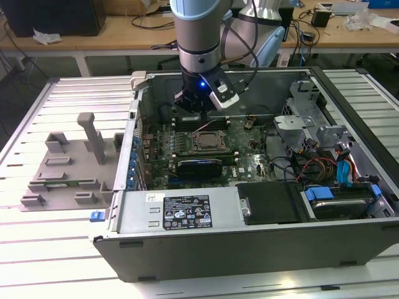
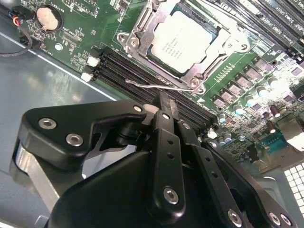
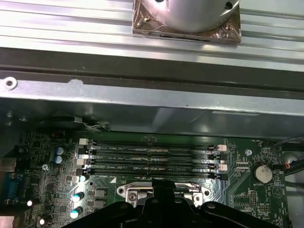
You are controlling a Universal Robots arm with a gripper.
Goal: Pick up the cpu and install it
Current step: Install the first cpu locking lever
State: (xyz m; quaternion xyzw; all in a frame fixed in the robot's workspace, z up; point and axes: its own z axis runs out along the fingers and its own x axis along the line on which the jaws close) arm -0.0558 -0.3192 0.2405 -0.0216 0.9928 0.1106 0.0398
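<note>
Black gripper linkage (image 2: 164, 156) sits right up against the lens in the second wrist view, fingers drawn together at the tip, nothing between them afaict. So: closed, empty.

Cpu (image 2: 183, 40) is already down in the socket (image 2: 142, 28), silver lid up, looks square w/ the frame in that view. Retention lever (image 2: 156, 86) is a thin wire standing raised off the socket, free end out over the RAM slots (image 2: 142, 78), looks unlatched, but can't confirm.

Exterior view: I'm inside the open PC case (image 1: 262, 230), hovering over the mobo (image 1: 249, 163) just behind the socket (image 1: 209, 142). Grey tray (image 1: 59, 171) is well apart, on the table off the exterior view's left.

Step, my read: pick + place done, seating/lock phase in hand. Next needs a fingertip on the lever end and a straight, gentle push, no side load on the chip. Can't tell if the load plate is fully down.
</note>
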